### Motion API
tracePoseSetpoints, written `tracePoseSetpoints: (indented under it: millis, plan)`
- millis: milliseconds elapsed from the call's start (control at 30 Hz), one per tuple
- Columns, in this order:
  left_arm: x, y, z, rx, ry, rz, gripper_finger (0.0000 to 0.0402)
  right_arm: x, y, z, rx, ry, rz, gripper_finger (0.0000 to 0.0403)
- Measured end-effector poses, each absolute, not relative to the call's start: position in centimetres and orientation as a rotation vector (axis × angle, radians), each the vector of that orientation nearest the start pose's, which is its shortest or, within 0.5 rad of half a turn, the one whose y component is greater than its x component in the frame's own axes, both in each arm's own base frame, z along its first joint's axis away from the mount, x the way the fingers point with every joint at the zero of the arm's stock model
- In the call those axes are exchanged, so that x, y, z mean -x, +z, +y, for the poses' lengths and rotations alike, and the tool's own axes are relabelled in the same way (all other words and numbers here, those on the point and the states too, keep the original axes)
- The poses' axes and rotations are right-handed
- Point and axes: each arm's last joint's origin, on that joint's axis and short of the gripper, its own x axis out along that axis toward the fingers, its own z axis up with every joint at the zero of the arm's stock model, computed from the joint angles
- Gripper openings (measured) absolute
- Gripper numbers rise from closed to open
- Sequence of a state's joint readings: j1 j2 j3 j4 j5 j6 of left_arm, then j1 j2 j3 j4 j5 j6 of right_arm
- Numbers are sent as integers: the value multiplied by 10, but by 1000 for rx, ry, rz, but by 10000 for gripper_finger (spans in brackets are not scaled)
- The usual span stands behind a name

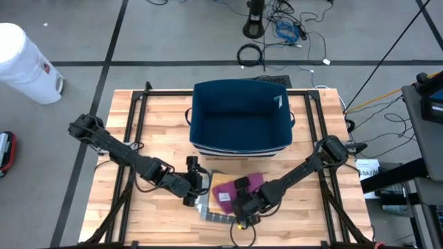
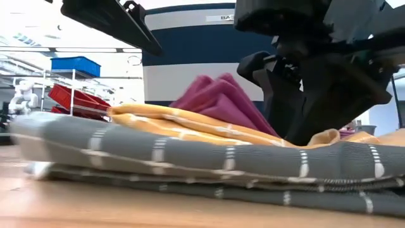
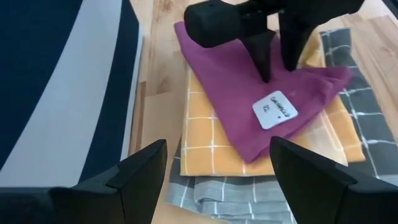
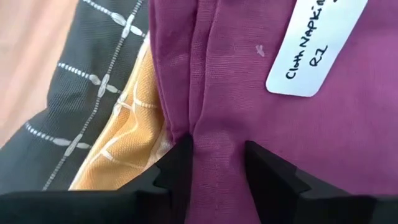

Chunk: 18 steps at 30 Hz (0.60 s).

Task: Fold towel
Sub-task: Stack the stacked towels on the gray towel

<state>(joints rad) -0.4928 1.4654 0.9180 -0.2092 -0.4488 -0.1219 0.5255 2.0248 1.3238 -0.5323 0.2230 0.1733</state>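
Observation:
A stack of folded cloths lies on the wooden table in front of a blue bin. A grey checked towel (image 3: 367,118) is at the bottom, an orange checked one (image 3: 208,140) lies on it, and a magenta towel (image 3: 230,81) with a white label (image 3: 275,109) is on top. My right gripper (image 4: 219,168) stands on the magenta towel beside the label, shut on it. My left gripper (image 3: 217,180) is open and hovers level at the stack's left side (image 1: 197,187), touching nothing. My right gripper pinches a raised crease of the magenta towel (image 4: 214,134) between its two fingers (image 3: 266,59), close to the white label. It comes from above, slanting down. The towel lies on the orange cloth, bunched up in raised folds beside the gripper.
The big dark blue bin (image 1: 240,114) stands just behind the stack, at the table's far middle. Bare wood lies left and right of the stack. A white drum (image 1: 24,62) and cables are on the floor beyond the table.

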Motion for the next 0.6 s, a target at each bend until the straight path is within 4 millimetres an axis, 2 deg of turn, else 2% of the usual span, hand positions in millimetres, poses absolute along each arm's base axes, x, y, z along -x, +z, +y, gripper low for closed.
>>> tracePoseSetpoints:
  millis: [233, 433, 600]
  plan:
    - [-274, 225, -126, -225, 17, 675, 291, -332, 157, 184, 354, 159, 1191, 134]
    - [-280, 233, -128, -278, -23, 585, 291, -326, 209, 180, 349, 95, 1002, 137]
    - [-287, 235, -136, -264, -173, 513, 291, -304, 230, 177, 293, 38, 1041, 149]
